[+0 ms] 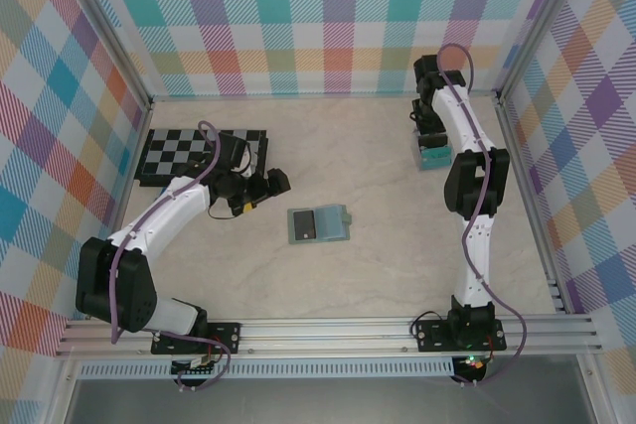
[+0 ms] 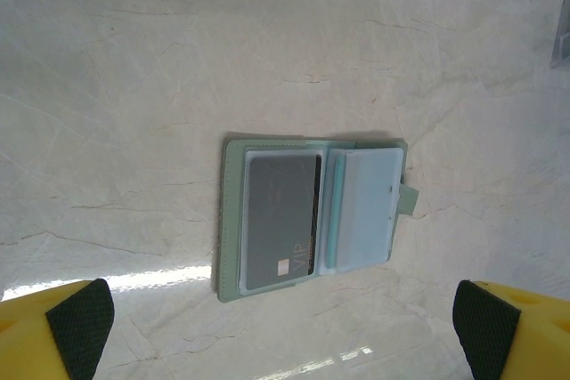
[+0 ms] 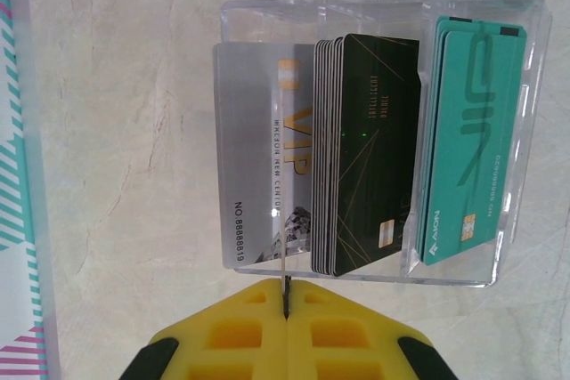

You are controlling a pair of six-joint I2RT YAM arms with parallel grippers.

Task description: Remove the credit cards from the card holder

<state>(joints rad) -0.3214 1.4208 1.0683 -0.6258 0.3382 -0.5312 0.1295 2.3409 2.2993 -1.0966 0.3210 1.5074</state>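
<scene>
Sage-green bifold card holder (image 1: 320,224): open flat at mid-counter, long axis left to right. Holds a dark grey rectangular credit card (image 2: 280,220) in the left pocket; right pockets pale, contents unclear. Lies just right of, and slightly nearer than, the left gripper (image 2: 283,331), fingers wide apart, nothing between. Left arm judged the nearer. Right gripper (image 3: 285,309) well apart at far right, over a clear plastic box (image 3: 365,131) of cards, fingers together, apparently pinching a thin card (image 3: 283,273) edge-on. Bare counter (image 1: 378,285) around the holder; black-and-white chessboard (image 1: 194,154) far left.
</scene>
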